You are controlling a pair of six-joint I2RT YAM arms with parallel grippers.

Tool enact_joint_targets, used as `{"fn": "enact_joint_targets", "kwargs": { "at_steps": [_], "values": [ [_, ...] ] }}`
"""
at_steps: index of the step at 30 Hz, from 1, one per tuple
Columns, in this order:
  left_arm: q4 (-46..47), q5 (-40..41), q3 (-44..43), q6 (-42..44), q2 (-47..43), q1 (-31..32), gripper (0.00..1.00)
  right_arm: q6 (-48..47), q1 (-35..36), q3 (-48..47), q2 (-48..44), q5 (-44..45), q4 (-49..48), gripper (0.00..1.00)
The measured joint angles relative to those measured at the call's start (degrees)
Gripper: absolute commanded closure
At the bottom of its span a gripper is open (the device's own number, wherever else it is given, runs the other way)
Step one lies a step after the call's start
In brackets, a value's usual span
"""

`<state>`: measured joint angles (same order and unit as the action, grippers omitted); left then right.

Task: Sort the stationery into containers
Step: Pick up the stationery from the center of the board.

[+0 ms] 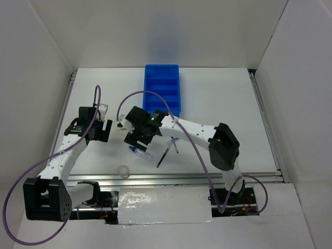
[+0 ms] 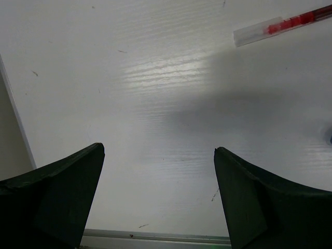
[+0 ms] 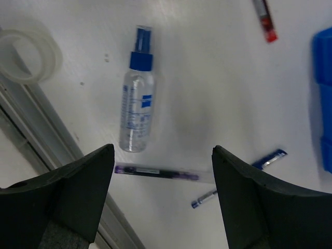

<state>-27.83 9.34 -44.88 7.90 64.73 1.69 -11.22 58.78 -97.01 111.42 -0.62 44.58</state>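
Blue-capped tube point(image 3: 137, 106) lies just ahead of right pincer point(image 3: 162, 151); jaws wide apart, holding nothing.

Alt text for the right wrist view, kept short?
The right end effector hangs open above a table, over a clear blue-capped bottle, a dark pen and a blue pen. A tape ring lies upper left, a red pen upper right, the blue tray at the right edge.

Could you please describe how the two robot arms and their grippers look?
Both the left arm and the right arm have white links with bulky black joint housings. A thin purple cable loops along each. A small green light glows on the right wrist. The left gripper and right gripper have broad, matte black, wedge-shaped fingers.
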Motion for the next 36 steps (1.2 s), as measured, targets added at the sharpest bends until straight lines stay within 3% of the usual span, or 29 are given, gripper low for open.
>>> {"fn": "enact_joint_targets", "kwargs": {
  "at_steps": [5, 17, 24, 32, 36],
  "values": [
    [-0.11, -1.11, -0.33, -1.01, 1.38, -4.09, 0.01, 1.42, 2.69, -4.94, 6.62, -1.97, 3.34, 0.20],
    [-0.76, -11.06, -3.34, -3.45, 5.75, -14.45, 0.01, 3.32, 2.29, -3.13, 9.75, -4.46, 3.13, 0.34],
    [-0.87, -13.86, -3.34, -3.48, 5.79, -15.23, 0.01, 3.26, 2.32, -2.75, 11.47, -4.59, 1.55, 0.38],
    [-0.85, -14.21, -3.34, -3.50, 5.79, -15.37, 0.01, 2.34, 2.32, -2.75, 13.73, -4.24, 0.59, 0.53],
    [-0.76, -14.21, -3.34, -3.50, 5.79, -15.39, 0.01, 1.64, 2.32, -2.75, 14.32, -4.07, 0.48, 0.54]
  ]
}}
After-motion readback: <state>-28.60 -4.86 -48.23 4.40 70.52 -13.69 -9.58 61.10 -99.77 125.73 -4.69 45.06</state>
